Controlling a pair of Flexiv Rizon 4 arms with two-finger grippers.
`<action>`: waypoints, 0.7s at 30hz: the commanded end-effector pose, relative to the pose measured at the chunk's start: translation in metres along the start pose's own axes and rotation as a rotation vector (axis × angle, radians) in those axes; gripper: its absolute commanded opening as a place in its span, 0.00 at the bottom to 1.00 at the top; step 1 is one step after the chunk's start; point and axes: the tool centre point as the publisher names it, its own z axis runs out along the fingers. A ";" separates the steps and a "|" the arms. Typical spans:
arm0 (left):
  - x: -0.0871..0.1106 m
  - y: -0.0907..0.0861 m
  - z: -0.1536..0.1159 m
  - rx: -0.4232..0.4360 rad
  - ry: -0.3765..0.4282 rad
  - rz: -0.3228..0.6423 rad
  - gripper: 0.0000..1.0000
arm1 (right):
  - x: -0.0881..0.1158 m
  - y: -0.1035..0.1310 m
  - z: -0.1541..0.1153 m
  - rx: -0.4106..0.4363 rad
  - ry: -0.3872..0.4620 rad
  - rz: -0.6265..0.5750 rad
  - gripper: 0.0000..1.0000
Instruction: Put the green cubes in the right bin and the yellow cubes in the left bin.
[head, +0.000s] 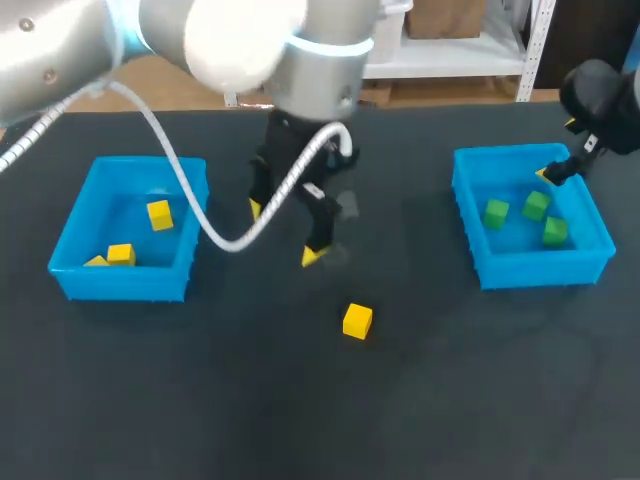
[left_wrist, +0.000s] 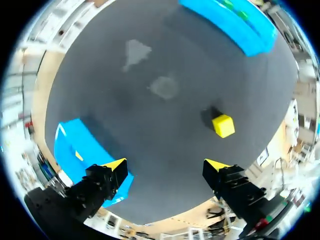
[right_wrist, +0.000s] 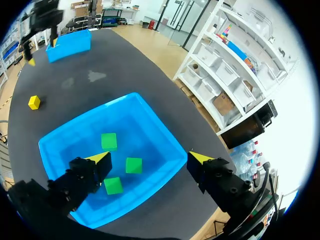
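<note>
The dark table (head: 450, 400) fills the head view. My left arm (head: 300, 60) comes in from the far left and hangs over the middle, and its bulk hides part of the table's far edge. A white hose (head: 180, 180) loops down from it and crosses in front of the left bin's right wall. My right arm (head: 605, 95) shows only at the far right.

The left bin (head: 120, 283) and the right bin (head: 540, 270), both blue, stand well apart at the two sides.

The left gripper (head: 284, 232) hangs above the table between the bins, fingers spread wide with nothing between them. The right gripper (right_wrist: 150, 157) is above the right bin's far right corner, also spread and holding nothing. From its wrist, the bin lies right under the fingers.

Three green cubes (head: 537, 205) lie in the right bin, close together but apart. Three yellow cubes (head: 159, 214) lie in the left bin, two of them touching at its near wall.

One loose yellow cube (head: 357, 321) sits on the table, near the left gripper on the side toward the camera. In the left wrist view it lies ahead of the fingers, nearer one than the other.

Two pale smudges (left_wrist: 163, 87) mark the table beyond it.
</note>
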 end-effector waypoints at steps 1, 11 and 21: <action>0.004 -0.026 0.007 -0.096 -0.178 0.092 1.00 | 0.000 0.001 0.000 0.002 -0.001 0.000 1.00; -0.006 -0.063 0.020 -0.157 -0.129 0.353 1.00 | 0.000 0.001 0.000 0.002 -0.001 0.000 1.00; -0.017 -0.065 0.055 -0.164 -0.077 0.414 1.00 | 0.000 0.001 0.000 0.002 -0.001 0.000 1.00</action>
